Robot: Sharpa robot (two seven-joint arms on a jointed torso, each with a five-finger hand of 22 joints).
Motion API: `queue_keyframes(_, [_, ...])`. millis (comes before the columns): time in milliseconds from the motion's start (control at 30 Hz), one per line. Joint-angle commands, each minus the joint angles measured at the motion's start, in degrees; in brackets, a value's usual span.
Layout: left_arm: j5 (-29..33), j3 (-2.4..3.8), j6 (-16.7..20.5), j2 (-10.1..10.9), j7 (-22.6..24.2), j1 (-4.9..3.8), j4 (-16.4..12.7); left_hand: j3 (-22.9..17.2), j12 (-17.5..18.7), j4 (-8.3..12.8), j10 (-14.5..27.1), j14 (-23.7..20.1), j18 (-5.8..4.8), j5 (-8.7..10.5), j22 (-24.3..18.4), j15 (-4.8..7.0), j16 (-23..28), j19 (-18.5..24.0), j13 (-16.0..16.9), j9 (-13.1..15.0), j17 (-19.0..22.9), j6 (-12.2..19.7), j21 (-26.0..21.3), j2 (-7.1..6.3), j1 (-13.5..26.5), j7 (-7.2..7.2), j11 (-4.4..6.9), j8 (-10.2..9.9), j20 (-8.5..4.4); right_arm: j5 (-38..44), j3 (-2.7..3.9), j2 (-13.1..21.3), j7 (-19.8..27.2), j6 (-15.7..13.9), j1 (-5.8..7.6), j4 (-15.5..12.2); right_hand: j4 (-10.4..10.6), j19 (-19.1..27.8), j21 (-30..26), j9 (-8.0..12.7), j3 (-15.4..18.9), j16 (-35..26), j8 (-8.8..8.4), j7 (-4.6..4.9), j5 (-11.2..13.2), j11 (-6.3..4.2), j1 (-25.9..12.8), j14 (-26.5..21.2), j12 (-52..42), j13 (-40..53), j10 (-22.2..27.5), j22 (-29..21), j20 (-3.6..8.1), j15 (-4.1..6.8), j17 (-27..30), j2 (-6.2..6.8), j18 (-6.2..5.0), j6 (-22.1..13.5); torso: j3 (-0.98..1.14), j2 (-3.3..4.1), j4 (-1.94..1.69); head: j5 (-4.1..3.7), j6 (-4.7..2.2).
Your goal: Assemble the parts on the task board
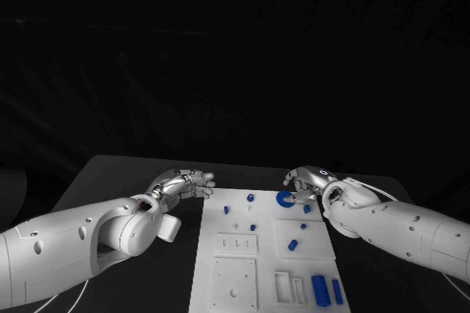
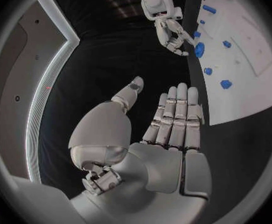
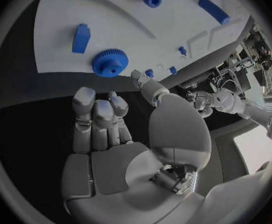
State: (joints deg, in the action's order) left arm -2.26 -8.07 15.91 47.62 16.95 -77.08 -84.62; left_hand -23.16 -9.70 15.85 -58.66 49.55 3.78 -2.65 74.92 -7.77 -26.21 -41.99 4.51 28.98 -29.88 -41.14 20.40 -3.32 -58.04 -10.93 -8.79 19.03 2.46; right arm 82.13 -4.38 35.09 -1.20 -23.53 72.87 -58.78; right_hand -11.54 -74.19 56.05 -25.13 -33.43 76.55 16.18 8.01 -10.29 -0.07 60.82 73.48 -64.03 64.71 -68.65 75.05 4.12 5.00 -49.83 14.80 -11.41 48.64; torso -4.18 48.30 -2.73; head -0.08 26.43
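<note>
— Two long blue pegs [image 1: 319, 289] are lying nearest the camera, at the near right corner of the white task board [image 1: 227, 286], beside a pair of upright white slot blocks [image 1: 282, 286]. What is happening further up?

— At the far right corner of the board, the right hand [image 1: 305, 184] is hovering just beside the blue gear [image 1: 286, 199]. In the right wrist view its fingers [image 3: 93, 115] are bunched together and holding nothing, with the gear lying flat on the board just past the fingertips.

— And the other hand?

— The left hand [image 1: 181, 185] is waiting off the board's far left corner, over the black table [image 1: 108, 174]. The left wrist view is showing its fingers [image 2: 176, 115] straight, side by side, and empty.

— How will the gear handle?

— It is looking like small, rigid plastic, light and toothed at the rim, so the teeth should be giving purchase. A pinch across the rim, thumb against finger, seems the sensible hold, leaving the centre hole free.

— Anything in the way?

— Short blue pegs [image 1: 252, 198] are standing near it on the board, and a blue block [image 3: 81, 38] is lying just beside it, so fingers closing wide are risking a knock.
</note>
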Motion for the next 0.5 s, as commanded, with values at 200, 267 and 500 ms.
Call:
queue_keyframes(200, [-0.26,0.03,-1.16,-0.21,0.81,0.02,0.19,-0.15,0.32,0.31,0.03,0.18,0.59,-0.24,0.67,-0.23,0.21,0.16,-0.1,-0.01,0.03,-0.44,-0.28,-0.07,0.38,-0.07,0.01,-0.23,-0.19,-2.54,0.0,-0.37,2.18,2.86,-1.24,2.28,-0.14,0.69,0.74,0.14,0.36,0.28,-0.58,0.4,-0.6,1.9,-0.45,-0.09,-0.99,0.81,2.44,1.23,0.01,-0.51,-0.68,-0.5,-3.59,-0.4,0.22,0.13,-0.11,-0.17,0.36])
queue_keyframes(267, [-0.26,0.03,-1.14,-0.14,0.8,0.04,0.18,-0.15,0.33,0.3,0.03,0.17,0.59,-0.24,0.67,-0.24,0.22,0.17,-0.1,-0.01,0.03,-0.44,-0.28,-0.07,0.39,-0.07,0.01,-0.23,-0.19,-2.54,0.0,-0.31,2.28,2.84,-1.31,2.47,-0.19,0.75,0.88,0.19,0.37,0.27,-0.67,0.44,-0.79,1.94,-0.43,-0.09,-1.11,0.9,2.51,1.21,0.04,-0.55,-0.8,-0.59,-3.59,-0.55,0.2,0.13,-0.12,-0.19,0.37])
queue_keyframes(500, [-0.27,0.03,-1.09,-0.11,0.79,0.04,0.15,-0.16,0.37,0.31,0.06,0.16,0.59,-0.24,0.67,-0.24,0.23,0.18,-0.12,-0.01,0.04,-0.43,-0.29,-0.08,0.4,-0.06,0.02,-0.26,-0.19,-2.55,0.0,-0.75,2.4,3.33,-1.42,2.94,-0.22,0.85,1.11,0.22,0.29,0.26,-0.7,0.51,-1.12,2.02,-0.4,-0.09,-1.31,1.02,2.62,1.18,0.09,-0.62,-1.04,-0.95,-3.59,-0.57,0.11,0.0,0.05,-0.07,0.52])
